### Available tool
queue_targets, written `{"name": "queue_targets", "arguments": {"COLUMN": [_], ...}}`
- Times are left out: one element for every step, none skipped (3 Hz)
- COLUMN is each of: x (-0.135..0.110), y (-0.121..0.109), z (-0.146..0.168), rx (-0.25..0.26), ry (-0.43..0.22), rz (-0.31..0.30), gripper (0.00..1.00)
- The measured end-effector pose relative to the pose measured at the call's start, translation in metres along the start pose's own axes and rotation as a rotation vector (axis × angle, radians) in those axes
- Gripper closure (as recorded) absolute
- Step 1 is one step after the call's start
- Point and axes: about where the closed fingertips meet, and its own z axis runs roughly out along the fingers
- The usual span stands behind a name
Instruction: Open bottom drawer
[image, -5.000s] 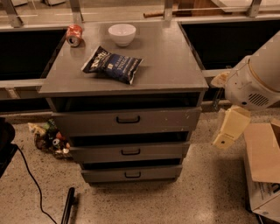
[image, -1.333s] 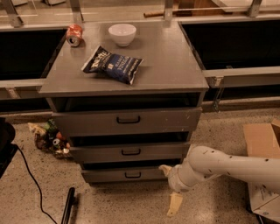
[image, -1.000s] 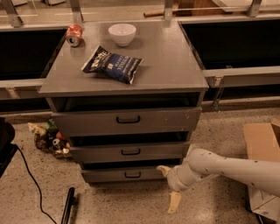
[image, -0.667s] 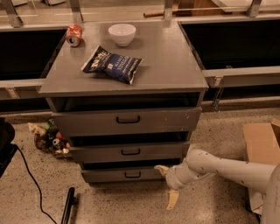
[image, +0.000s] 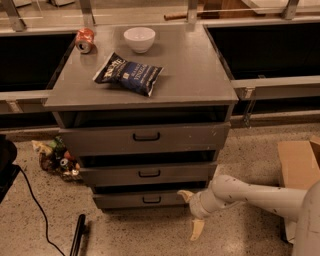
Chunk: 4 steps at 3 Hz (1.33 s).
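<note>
Arm (image: 260, 194), pale and speckled, comes in low from the right edge and stretches leftward just above the floor, nearly level, ending at the gripper (image: 187, 215) beside the foot of the grey cabinet (image: 200, 75). Its two cream fingers (image: 196, 229) are splayed wide apart, one pointing up and left toward the cabinet, the other hanging down toward the floor, with nothing between them. The bottom drawer (image: 125, 200) sits at the very base of the cabinet, pushed in, its small black bar handle (image: 151, 199) to the left of the gripper and apart from it; the upper finger lies at the right end of the drawer front, and whether it touches the panel cannot be told. Above it are the middle drawer (image: 147, 173) and the top drawer (image: 145, 137), both pushed in too. On the cabinet top a white bowl (image: 139, 39) stands near the back, a red can (image: 85, 40) lies on its side to the left of it, and a dark blue chip bag (image: 128, 74) lies flat nearer the front. A cardboard box (image: 299, 165) stands on the floor at the right, behind the arm; what it holds is hidden.
</note>
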Motion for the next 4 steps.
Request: {"name": "queue_targets", "arguments": {"x": [0.035,0.069,0.101,0.100], "y": [-0.006,-0.015,-0.038,-0.038], "z": [0.034,0.075,0.115,0.116], "rx": [0.020,0.022,0.048,0.048], "ry": [0.013,-0.019,-0.015,-0.016], "rz": [-0.028,-0.037,-0.017,-0.017], "gripper": [0.00,0.00,0.00,0.00]}}
